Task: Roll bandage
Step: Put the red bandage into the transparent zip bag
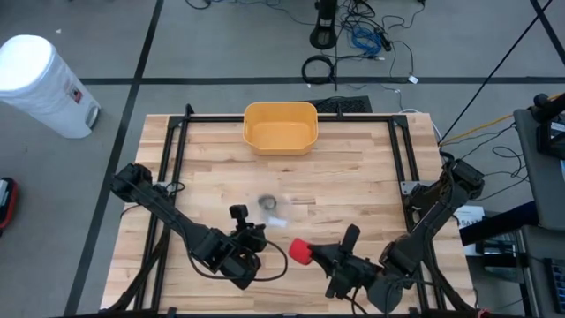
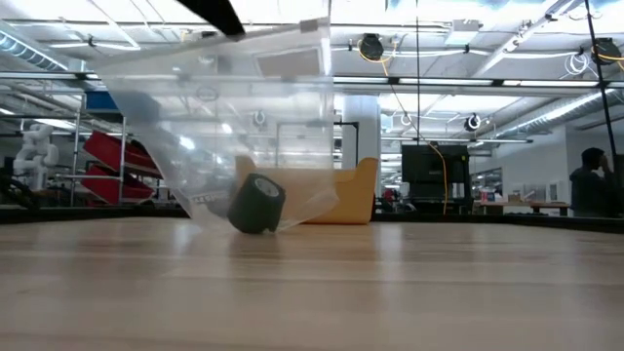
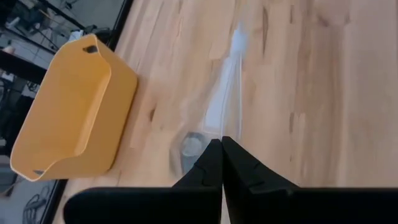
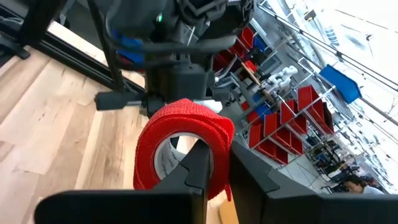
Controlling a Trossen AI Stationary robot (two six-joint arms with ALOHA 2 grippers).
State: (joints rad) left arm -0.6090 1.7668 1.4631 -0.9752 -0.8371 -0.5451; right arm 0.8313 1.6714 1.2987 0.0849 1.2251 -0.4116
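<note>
A clear plastic bag (image 2: 244,107) hangs from my left gripper (image 3: 221,148), which is shut on it near the table's front middle (image 1: 262,232). A dark bandage roll (image 2: 256,203) lies in the bag's low end, which rests on the table (image 1: 269,206). My right gripper (image 4: 219,163) is just right of the left one (image 1: 311,253). It is shut on a red bandage roll (image 4: 180,134) and holds it level above the table. My left gripper pinches the clear bag's upper edge (image 3: 227,127) between its two shut fingers, slanting down from the left. The bag hangs away below the fingers, and its bottom, with the dark roll, sits on the table. My right gripper holds the red roll by its wall (image 4: 219,146): one finger (image 4: 198,163) reaches into the hollow core and the other (image 4: 249,171) lies outside. The fingers come about level from the table's right. The roll is lifted clear of the table.
A yellow bin (image 1: 280,126) stands at the table's far middle edge. A black frame (image 1: 177,141) runs along the table's left, right and far sides. Bare wood lies between the bin and the grippers.
</note>
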